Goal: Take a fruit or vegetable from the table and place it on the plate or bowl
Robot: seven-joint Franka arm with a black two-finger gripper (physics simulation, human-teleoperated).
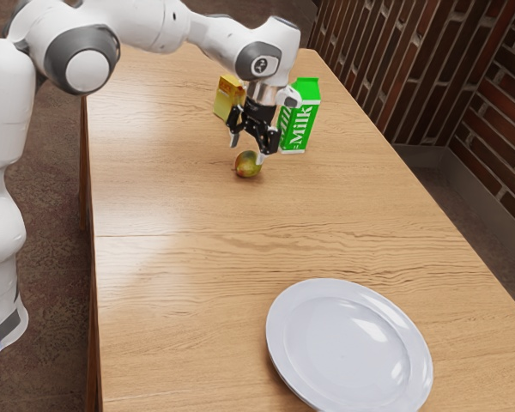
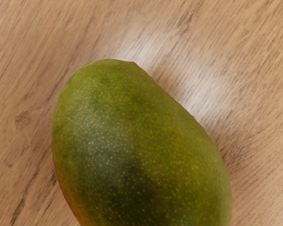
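A green mango (image 1: 248, 164) with a reddish underside lies on the wooden table (image 1: 180, 257), toward its far side. My black gripper (image 1: 252, 148) hangs directly above it, fingers spread and open, their tips about level with the top of the fruit and not gripping it. In the wrist view the mango (image 2: 137, 155) sits right under my hand, lying on the wood. A white plate (image 1: 349, 348) rests near the table's front edge, toward the exterior view's right, well away from the mango.
A green milk carton (image 1: 300, 116) stands just beyond the gripper toward the exterior view's right. A yellow box (image 1: 228, 96) stands behind the gripper. A brick wall (image 1: 463, 77) runs along the table's far right side.
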